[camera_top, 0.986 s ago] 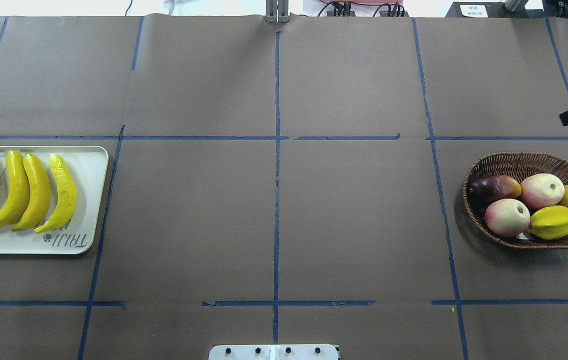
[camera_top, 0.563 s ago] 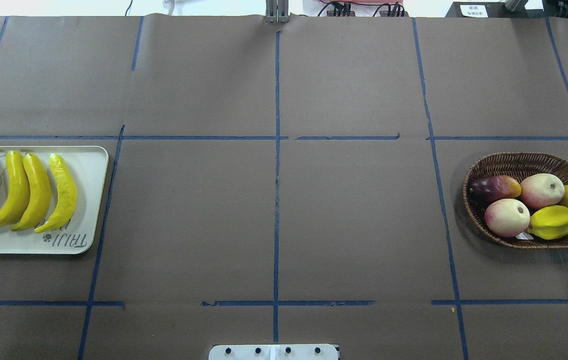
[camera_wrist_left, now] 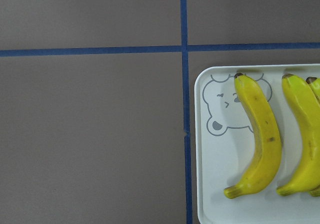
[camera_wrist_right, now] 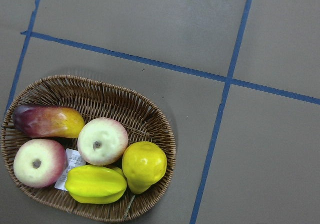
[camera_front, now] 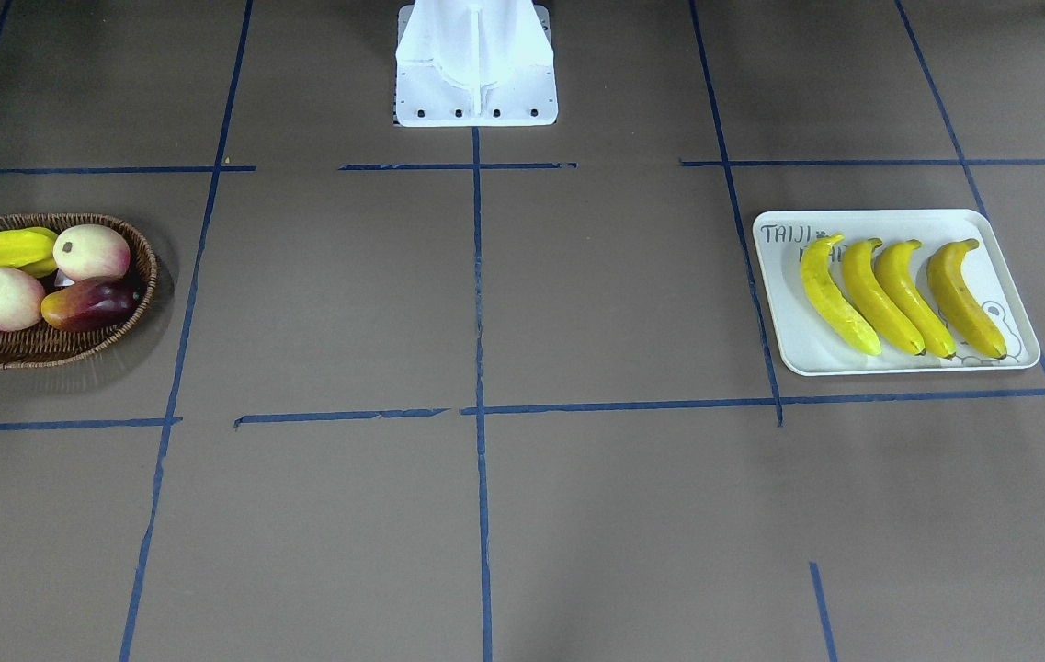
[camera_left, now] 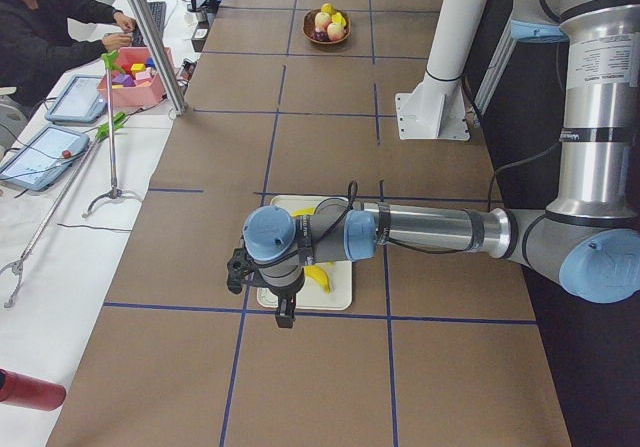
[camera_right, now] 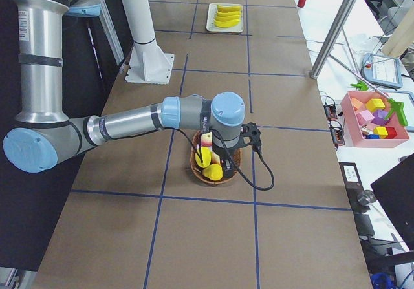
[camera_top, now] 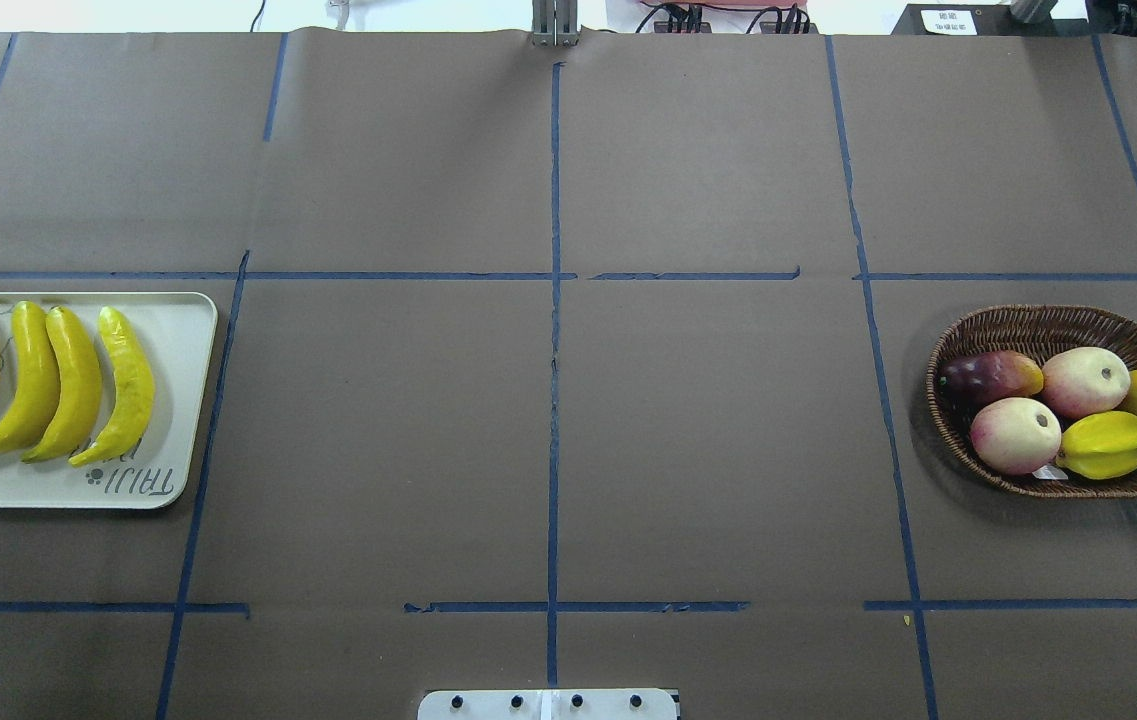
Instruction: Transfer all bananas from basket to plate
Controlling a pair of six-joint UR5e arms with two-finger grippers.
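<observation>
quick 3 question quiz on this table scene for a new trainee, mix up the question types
1. How many bananas lie on the plate?
2. True or false: a banana lies in the basket.
3. Which of these lies in the basket? A) a bunch of grapes B) a starfruit C) an orange

Key: 1. four. 2. false; the basket holds other fruit only. 3. B.
</observation>
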